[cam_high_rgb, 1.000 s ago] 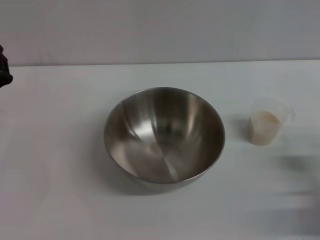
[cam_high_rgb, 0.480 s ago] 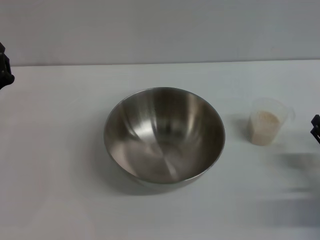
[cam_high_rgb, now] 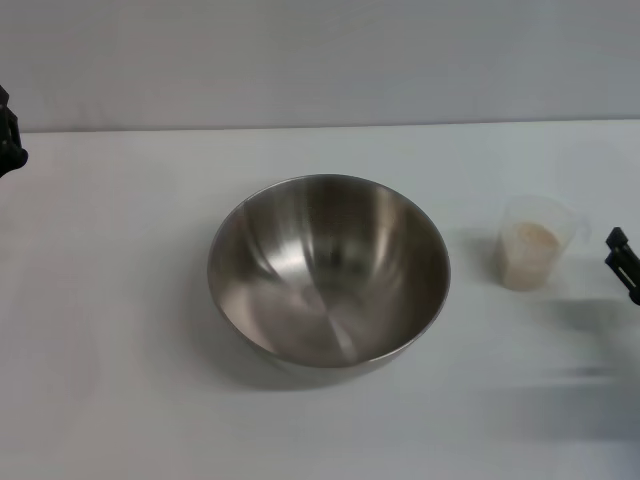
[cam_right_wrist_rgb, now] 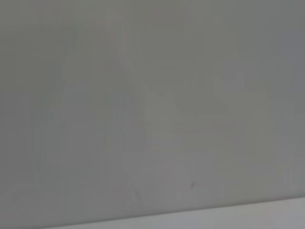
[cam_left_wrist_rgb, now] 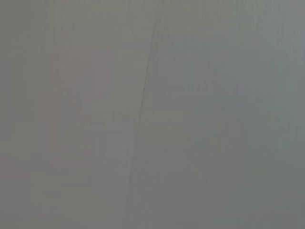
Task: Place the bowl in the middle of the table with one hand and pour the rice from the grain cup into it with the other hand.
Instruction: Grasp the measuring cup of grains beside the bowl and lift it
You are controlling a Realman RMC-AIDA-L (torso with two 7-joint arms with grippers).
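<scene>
small translucent plastic grain cup [cam_high_rgb: 535, 252] of rice seen upright on white worktop [cam_high_rgb: 120, 300] | right gripper [cam_high_rgb: 626, 262] nearer, cup just inboard, toward steel bowl [cam_high_rgb: 328, 268] | jaw state not discernible

The bowl [cam_high_rgb: 328, 270] stands upright near the centre of the worktop [cam_high_rgb: 110, 380], its interior bare. The grain cup [cam_high_rgb: 534, 243] stands upright toward the worktop's right edge, apart from the bowl, holding rice [cam_high_rgb: 530, 240]. The right claw [cam_high_rgb: 624, 262] shows only as a black tip at the right edge, near the cup without touching it. The left claw [cam_high_rgb: 9, 140] shows partly at the far left corner.
</scene>
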